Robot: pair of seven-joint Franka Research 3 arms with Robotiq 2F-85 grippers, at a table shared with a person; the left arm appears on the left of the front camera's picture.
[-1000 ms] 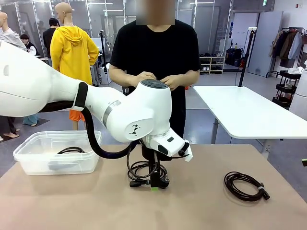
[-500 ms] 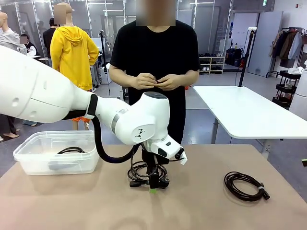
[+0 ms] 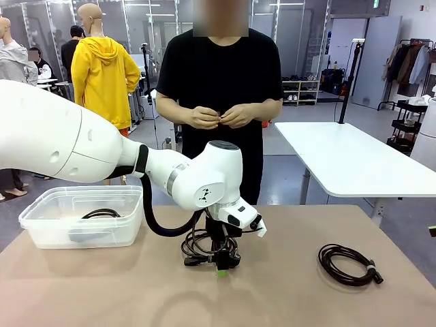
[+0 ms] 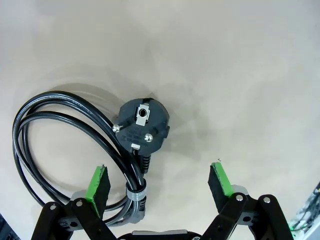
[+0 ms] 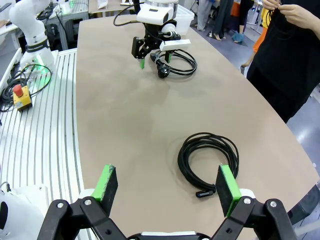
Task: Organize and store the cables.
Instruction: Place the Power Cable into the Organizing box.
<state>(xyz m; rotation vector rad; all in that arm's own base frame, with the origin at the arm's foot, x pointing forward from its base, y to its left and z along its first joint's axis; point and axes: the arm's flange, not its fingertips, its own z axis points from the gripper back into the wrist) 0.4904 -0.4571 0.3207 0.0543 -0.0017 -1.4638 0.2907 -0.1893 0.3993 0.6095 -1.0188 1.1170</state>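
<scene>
Lowered since prev. frame: left gripper (image 4: 160, 172), jaws spread, straddled the mid-table cable coil (image 4: 50, 107) beside its plug (image 4: 142, 125). Right gripper (image 5: 166, 172) also spread, near second coil (image 5: 184, 159). Cord prob. light, floppy; best pinched at tie (image 4: 135, 195).

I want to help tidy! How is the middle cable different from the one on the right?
The middle cable has a big round plug; the right cable ends in a small slim one. The middle cable lies right under the left hand, whose fingers are open; the right cable lies by itself. Both are black, coiled and on the table.
</scene>
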